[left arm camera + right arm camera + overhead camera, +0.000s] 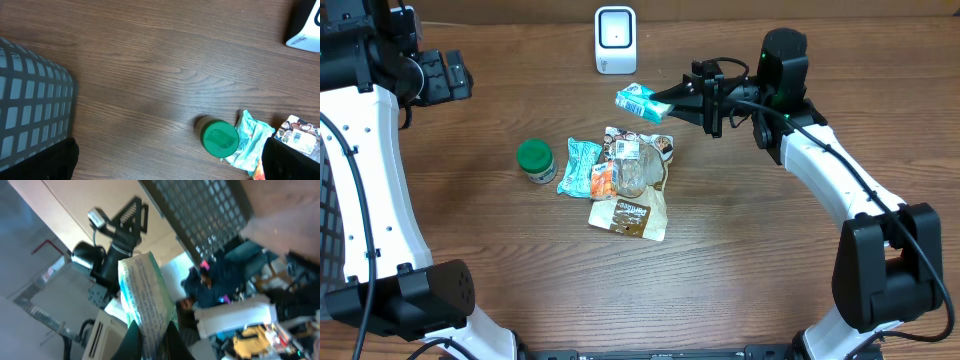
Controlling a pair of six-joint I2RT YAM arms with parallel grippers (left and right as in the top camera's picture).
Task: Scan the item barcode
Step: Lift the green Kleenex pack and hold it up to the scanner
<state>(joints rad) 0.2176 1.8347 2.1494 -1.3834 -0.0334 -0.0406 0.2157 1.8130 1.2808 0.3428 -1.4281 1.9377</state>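
Near the far edge of the worktop, about midway along it, a white barcode scanner stands upright. Just in front of it and a little toward the right edge, the right jaws are pinched tight on a small teal-and-white packet, holding it up off the wood. From the right wrist camera the packet sticks up between the two dark fingers with fine print across its face, though I cannot pick out a barcode. The right arm reaches in from the near right corner. Over by the far left corner the left jaws stand wide apart with nothing between them, hanging above the wood. Around the middle of the worktop lies a loose heap. It has a green-lidded jar on its left side, a crumpled teal pouch just beside that, and a clear bag of snacks with its brown label nearest the front edge. A grey mesh basket shows by the left edge.
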